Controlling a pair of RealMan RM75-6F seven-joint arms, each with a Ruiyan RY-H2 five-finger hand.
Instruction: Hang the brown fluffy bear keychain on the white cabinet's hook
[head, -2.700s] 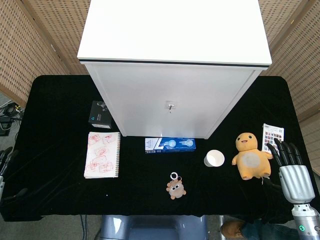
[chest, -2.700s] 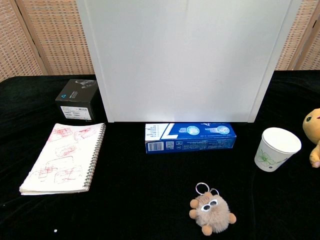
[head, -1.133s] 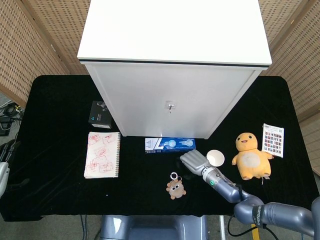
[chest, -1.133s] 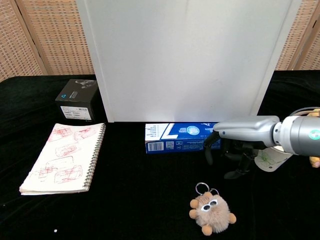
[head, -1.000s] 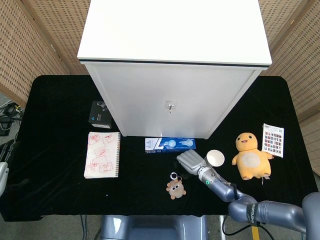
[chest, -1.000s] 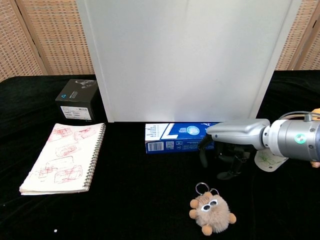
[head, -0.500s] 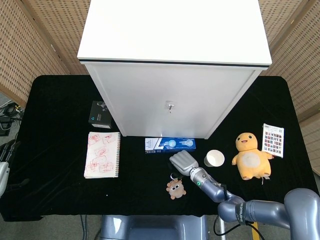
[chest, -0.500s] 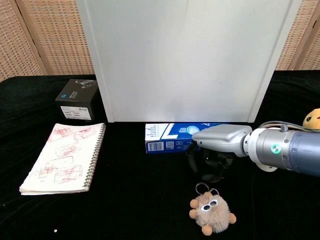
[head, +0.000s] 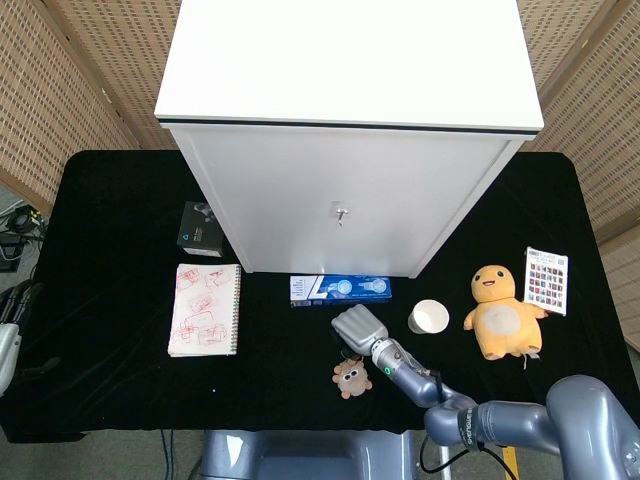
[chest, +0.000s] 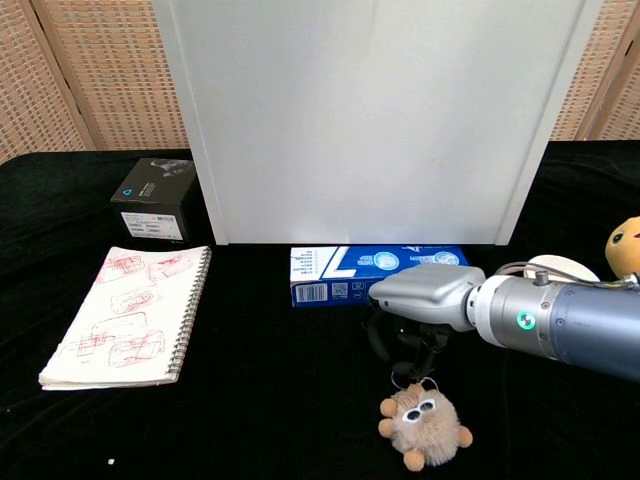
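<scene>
The brown fluffy bear keychain (head: 352, 378) lies on the black table in front of the white cabinet (head: 345, 120); the chest view shows the bear (chest: 424, 428) with its metal ring toward the cabinet. My right hand (head: 358, 327) hovers just above and behind it, palm down. Its dark fingers (chest: 381, 341) hang nearly closed right at the ring, holding nothing. The small metal hook (head: 341, 212) sticks out of the cabinet's front. My left hand (head: 8, 335) barely shows at the left edge; its fingers are unclear.
A blue box (head: 340, 289) lies against the cabinet's foot, just behind my right hand. A paper cup (head: 428, 317), a yellow plush (head: 503, 312) and a colour card (head: 546, 279) lie to the right. A sketch notebook (head: 206, 309) and a black box (head: 198, 228) lie to the left.
My right hand has swung in from the table's right edge, past the cup, and dropped toward the keychain's ring. The bear has not moved.
</scene>
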